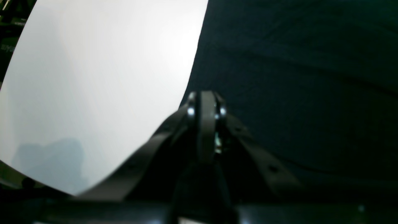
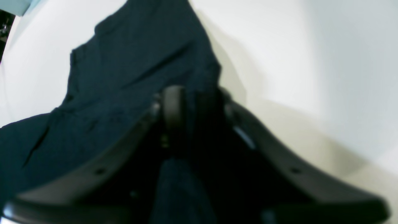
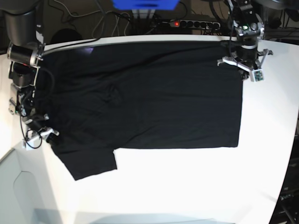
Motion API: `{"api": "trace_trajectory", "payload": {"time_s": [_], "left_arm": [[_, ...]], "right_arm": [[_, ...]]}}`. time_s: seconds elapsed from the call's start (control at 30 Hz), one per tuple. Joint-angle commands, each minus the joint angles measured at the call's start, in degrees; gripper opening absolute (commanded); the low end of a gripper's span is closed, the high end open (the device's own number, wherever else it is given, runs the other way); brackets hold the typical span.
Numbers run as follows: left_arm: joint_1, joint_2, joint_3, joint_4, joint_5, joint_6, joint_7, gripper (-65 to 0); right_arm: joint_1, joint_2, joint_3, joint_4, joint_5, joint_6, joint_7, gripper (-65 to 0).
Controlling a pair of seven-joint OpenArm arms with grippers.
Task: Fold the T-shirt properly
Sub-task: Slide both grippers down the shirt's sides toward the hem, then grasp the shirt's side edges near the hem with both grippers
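Note:
The black T-shirt lies spread plain side up on the white table, hem toward the right and one sleeve at the lower left. No print shows. My left gripper is above the hem's far right corner. In the left wrist view its fingers are pressed together well above the shirt's edge. My right gripper is at the shirt's left end. In the right wrist view it is closing on a fold of the dark cloth, which runs up between the fingers.
A blue box, a power strip and cables lie behind the table's far edge. The table's curved edge runs down the right side. Bare white tabletop lies in front of the shirt.

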Motion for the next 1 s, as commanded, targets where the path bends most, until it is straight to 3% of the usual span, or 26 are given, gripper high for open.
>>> {"api": "trace_trajectory", "payload": {"time_s": [0.0,0.07,0.17,0.27,0.4,0.5,0.73,0.97], "left_arm": [[-0.9,-0.1,-0.1,1.0,0.0,0.1,-1.1,-63.1],[-2.7,-0.1,-0.2,1.0,-0.1,-0.2,0.8,-63.1],[-8.0,-0.1,-0.4,1.0,-0.8,-0.5,7.5,-63.1],[-13.9,-0.3,-4.5,1.0,-7.3,-0.5,14.8,-61.8],[-23.9,-0.8,-13.0,0.9,-18.9,-0.5,27.1,-46.7],[-31.2,-1.3,-18.3,-1.1,-22.4,-0.5,32.8,-38.2],[-40.8,-7.1,-19.5,-18.7,-23.0,-0.5,33.0,-37.6],[-47.7,-13.2,-18.9,-41.0,-23.2,-0.5,23.6,-37.1]], "right_arm": [[0.4,0.4,-0.7,0.1,-1.9,0.7,-2.8,-55.4],[0.8,0.4,-3.1,0.1,-1.9,0.7,-2.8,-59.6],[0.9,0.3,-4.6,0.1,-1.9,0.7,-2.8,-60.6],[0.9,-0.4,-5.0,0.1,-1.9,0.7,-2.8,-61.7],[0.9,-0.5,-5.0,0.1,-1.9,0.7,-2.8,-65.0],[0.9,-0.5,-5.0,0.1,-1.9,0.7,-2.8,-65.0],[0.9,-0.5,-5.0,0.1,-1.9,0.7,-2.8,-65.0],[0.9,-0.5,-5.0,0.1,-1.9,0.7,-2.8,-65.0]]}}
